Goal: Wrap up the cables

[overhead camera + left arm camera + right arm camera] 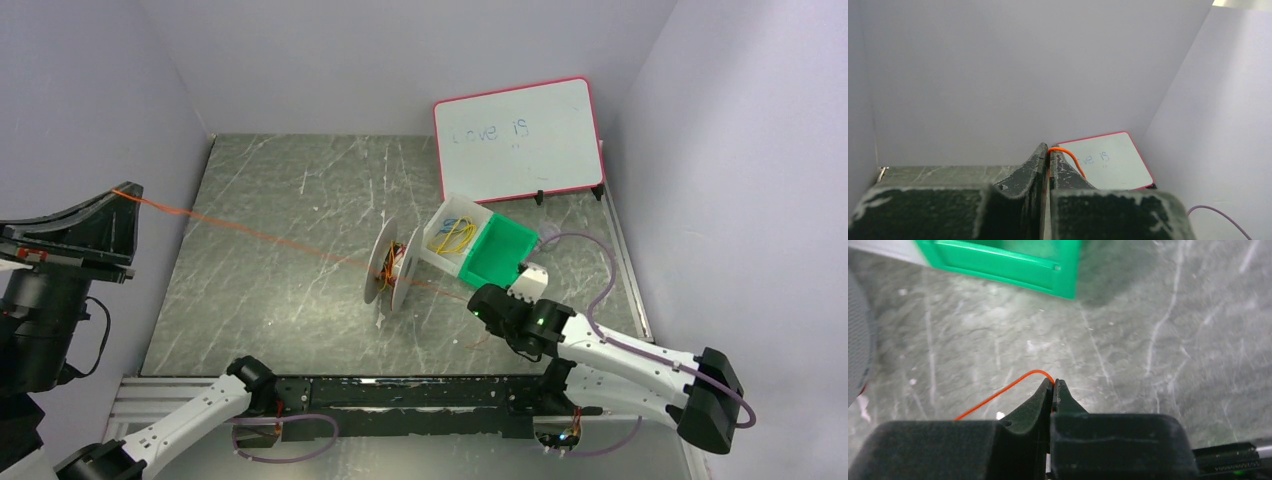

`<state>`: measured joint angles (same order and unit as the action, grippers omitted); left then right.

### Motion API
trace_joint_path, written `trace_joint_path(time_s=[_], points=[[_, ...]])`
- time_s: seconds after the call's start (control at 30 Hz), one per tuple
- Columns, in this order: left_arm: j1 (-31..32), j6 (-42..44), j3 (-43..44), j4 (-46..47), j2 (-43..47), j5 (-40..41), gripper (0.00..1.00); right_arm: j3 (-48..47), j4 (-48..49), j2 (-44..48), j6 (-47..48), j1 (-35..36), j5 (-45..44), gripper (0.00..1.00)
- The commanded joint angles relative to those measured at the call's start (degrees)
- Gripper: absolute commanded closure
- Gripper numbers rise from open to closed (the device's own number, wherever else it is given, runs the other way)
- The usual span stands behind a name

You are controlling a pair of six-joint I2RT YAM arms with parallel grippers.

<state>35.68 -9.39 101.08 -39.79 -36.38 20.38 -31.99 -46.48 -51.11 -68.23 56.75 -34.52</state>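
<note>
A thin orange-red cable point(260, 236) runs taut from my left gripper point(128, 190), raised high at the far left, down to the white round spool point(392, 266) standing on edge mid-table, then on to my right gripper point(478, 300) low by the table. In the left wrist view the left gripper point(1048, 151) is shut on the cable point(1068, 155), which loops out of its tips. In the right wrist view the right gripper point(1053, 384) is shut on the other cable point(998, 396) end just above the table.
A green and white bin point(500, 252) holding yellow and blue wire loops point(455, 236) stands right of the spool. A red-framed whiteboard point(518, 140) leans at the back right. Mauve hoses point(598, 290) trail along the right arm. Walls close in left, back and right.
</note>
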Motion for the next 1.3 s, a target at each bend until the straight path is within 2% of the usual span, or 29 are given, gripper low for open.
trace_joint_path(time_s=[0.0, 0.17, 0.23, 0.4, 0.63, 0.83, 0.97, 1.07, 1.27], points=[[-0.19, 0.45, 0.05, -1.61, 0.63, 1.76, 0.93, 3.06, -5.88, -1.16, -13.77, 0.29, -4.15, 1.00], [-0.18, -0.20, -0.53, -2.50, 0.08, 0.40, 0.93, 3.27, -5.48, -0.98, -16.01, 0.28, -4.67, 1.00], [-0.21, -0.38, -0.53, -2.91, -0.45, -0.53, 0.93, 3.32, -5.13, -0.74, -15.66, 0.29, -4.52, 0.88], [-0.18, -1.03, -0.64, -4.33, -1.99, -3.17, 0.93, 3.35, -2.36, 1.82, -11.28, 0.24, -3.14, 0.66], [-0.20, -1.94, -1.05, -6.71, -5.76, -9.35, 0.93, -0.47, 3.46, 8.01, 2.18, 0.21, -0.51, 0.51], [-0.22, -2.04, -2.21, -9.89, -9.36, -15.81, 0.93, -1.88, 14.91, 14.91, 22.77, 0.25, 10.70, 0.37], [-0.24, -1.72, -3.01, -11.77, -11.69, -19.97, 0.93, -2.82, 20.43, 16.64, 30.74, 0.28, 18.64, 0.29], [-0.17, -1.40, -3.40, -12.66, -12.92, -22.84, 0.93, -4.54, 23.08, 16.11, 34.93, 0.21, 23.63, 0.27], [-0.20, 0.16, -4.23, -14.26, -14.49, -29.43, 0.93, -9.03, 32.53, 13.88, 44.93, 0.27, 39.15, 0.27]])
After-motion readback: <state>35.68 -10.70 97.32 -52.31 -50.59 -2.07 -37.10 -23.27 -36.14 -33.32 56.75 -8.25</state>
